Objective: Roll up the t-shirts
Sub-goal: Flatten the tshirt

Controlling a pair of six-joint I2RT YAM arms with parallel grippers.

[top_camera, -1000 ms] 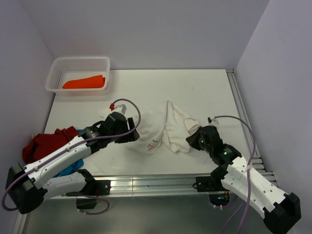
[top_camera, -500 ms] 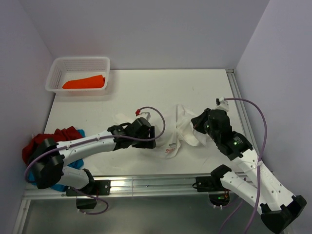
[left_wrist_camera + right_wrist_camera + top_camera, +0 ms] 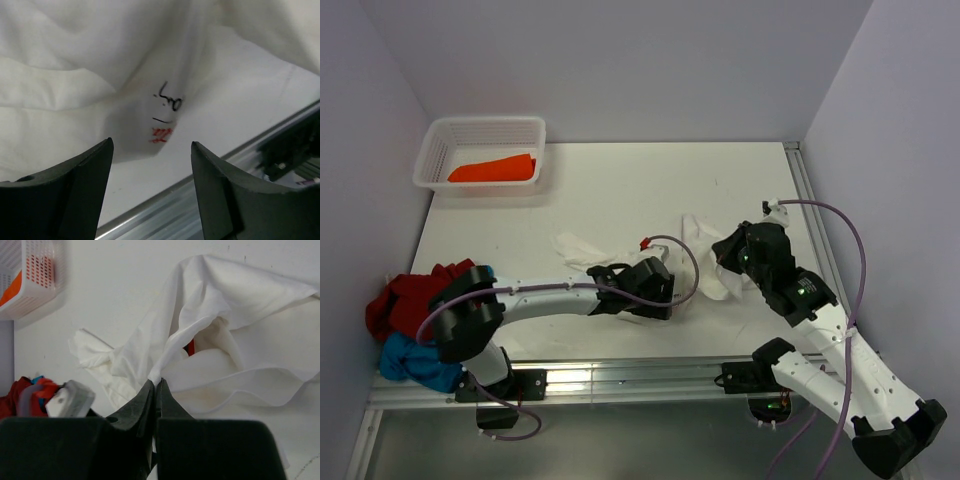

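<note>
The white t-shirt (image 3: 704, 236) lies crumpled mid-table, one part trailing left toward (image 3: 582, 248). In the right wrist view my right gripper (image 3: 155, 383) is shut on a raised fold of this t-shirt (image 3: 235, 295), and a sliver of red print (image 3: 191, 346) peeks from under the cloth. My left gripper (image 3: 670, 302) hovers at the shirt's near edge. Its jaws (image 3: 151, 145) stand open with nothing between them, just short of the neck label (image 3: 165, 115). An orange t-shirt (image 3: 492, 170) lies in the basket. Dark red (image 3: 415, 293) and blue (image 3: 415, 362) t-shirts are heaped at the near left.
The white perforated basket (image 3: 525, 128) stands at the far left corner. A metal rail (image 3: 650, 375) runs along the table's near edge, close below the left gripper. Walls close in at left, back and right.
My left arm has swept rightward along the near side of the white t-shirt, staying open. The right gripper first moved back with its fold, bunching the cloth, then held still.
</note>
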